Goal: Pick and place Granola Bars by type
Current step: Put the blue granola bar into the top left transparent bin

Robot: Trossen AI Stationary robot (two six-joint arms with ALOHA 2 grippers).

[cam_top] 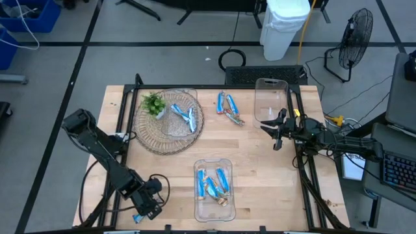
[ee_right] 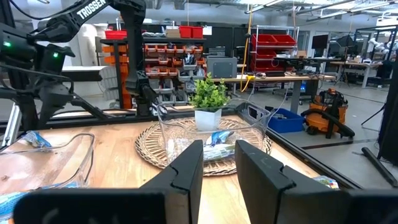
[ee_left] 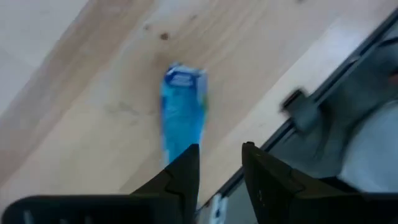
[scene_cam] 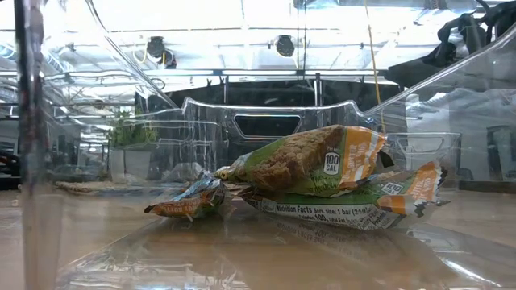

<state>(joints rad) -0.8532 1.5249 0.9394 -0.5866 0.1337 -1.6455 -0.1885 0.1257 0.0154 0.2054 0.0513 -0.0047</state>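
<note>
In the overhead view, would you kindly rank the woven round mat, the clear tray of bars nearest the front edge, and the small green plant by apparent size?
1. Woven round mat, largest.
2. Clear tray.
3. Green plant, smallest.

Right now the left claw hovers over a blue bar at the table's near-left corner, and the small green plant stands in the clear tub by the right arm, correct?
Not quite: the high view shows the small green plant on the woven tray, not in the tub. The left claw over the blue bar is right.
</note>
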